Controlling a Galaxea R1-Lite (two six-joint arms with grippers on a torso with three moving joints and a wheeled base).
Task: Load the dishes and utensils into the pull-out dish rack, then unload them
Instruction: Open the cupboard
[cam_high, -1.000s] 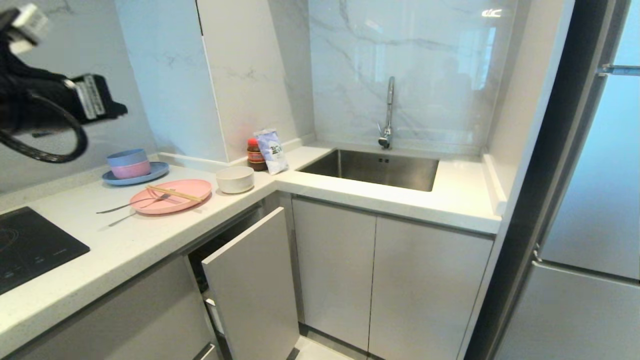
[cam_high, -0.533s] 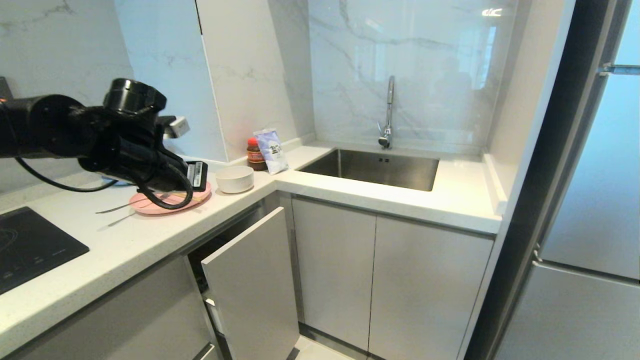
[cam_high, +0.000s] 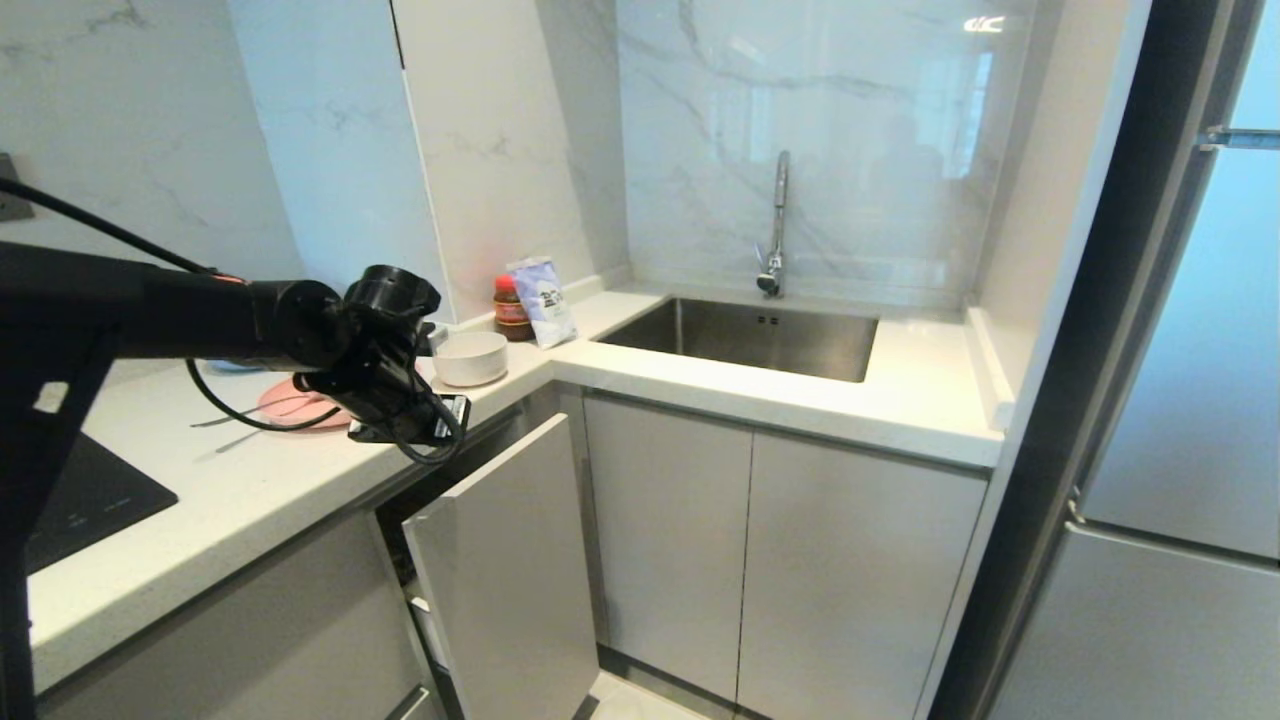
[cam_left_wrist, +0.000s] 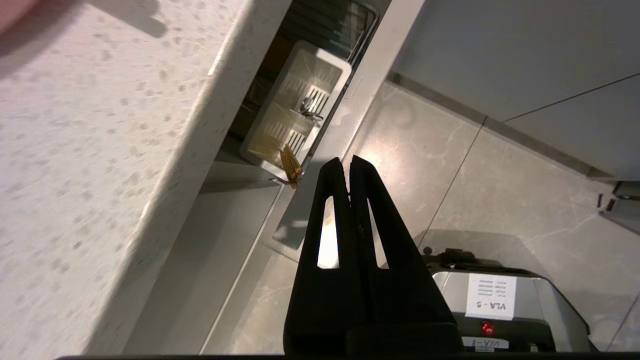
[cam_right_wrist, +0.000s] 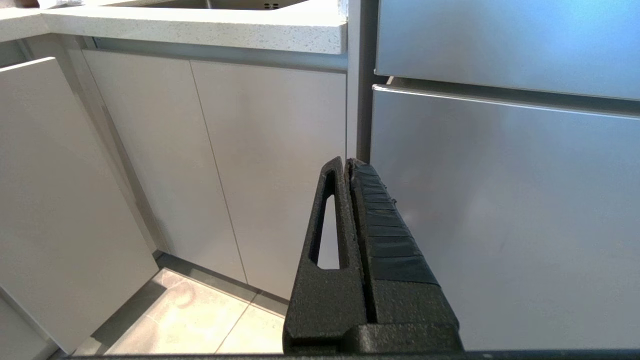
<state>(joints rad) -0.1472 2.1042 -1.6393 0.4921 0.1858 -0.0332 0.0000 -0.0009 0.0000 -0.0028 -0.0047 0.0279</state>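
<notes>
L arm reaches in from the left over the white speckled stone counter (cam_high: 250, 490); left gripper (cam_left_wrist: 348, 162) sits past the counter edge, above the partly pulled-out dish rack, its tall flat white front panel (cam_high: 505, 570) standing out from the cabinet line. Black fingers pressed together, nothing between them, pointing down toward the floor beside the panel

Wrist view down into the rack: white rectangular cutlery box (cam_left_wrist: 295, 112) w/ slotted bottom, just behind the panel. A bundle of thin light wooden chopsticks (cam_left_wrist: 290, 165) leans in its near compartment, tips above the rim. A small metal piece in the next compartment, can't tell what it is. Chrome wire (cam_left_wrist: 367, 20) visible behind the box

On counter, head view: large flat round pink plate (cam_high: 285, 405) mostly hidden behind the arm, slim silver metal cutlery (cam_high: 225, 418) w/ handles poking out to its left. Small round off-white bowl (cam_high: 470, 358) just right of the plate, clear of the arm. Red-capped brown sauce bottle (cam_high: 510, 308) and a white-blue packet (cam_high: 542, 300) near the wall corner. Black cooktop (cam_high: 95, 495) far left. Steel sink (cam_high: 745, 338) and tap (cam_high: 775, 225) to the right

R arm low, not in head view; right gripper (cam_right_wrist: 348, 161) closed, empty, facing the grey fridge door (cam_right_wrist: 505, 210) and cabinet fronts (cam_right_wrist: 270, 165)
</notes>
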